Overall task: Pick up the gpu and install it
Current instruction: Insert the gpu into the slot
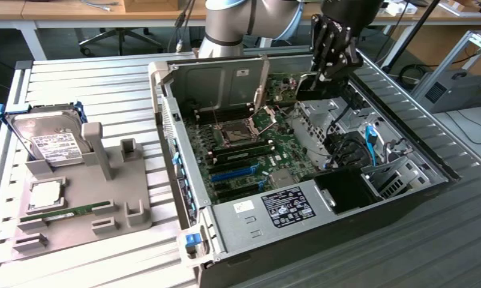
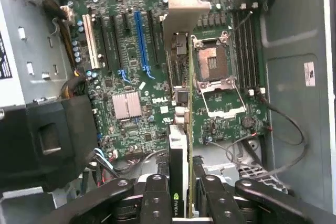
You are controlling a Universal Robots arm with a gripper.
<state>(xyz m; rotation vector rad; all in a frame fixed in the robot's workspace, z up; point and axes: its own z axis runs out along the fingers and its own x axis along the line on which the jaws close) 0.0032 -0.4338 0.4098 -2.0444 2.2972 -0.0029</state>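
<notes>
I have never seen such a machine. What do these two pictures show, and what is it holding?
It is a robot arm ending in a black gripper. One picture comes from a camera off the arm, the other from one on its wrist. On the slatted metal table lies an open black computer case with a green motherboard inside. At the exterior view's left, a grey holder carries a silver hard drive in a blue frame and a narrow green memory stick. The gripper is shut on the gpu, a thin flat black-faced card with a silver end bracket, above the motherboard.
</notes>
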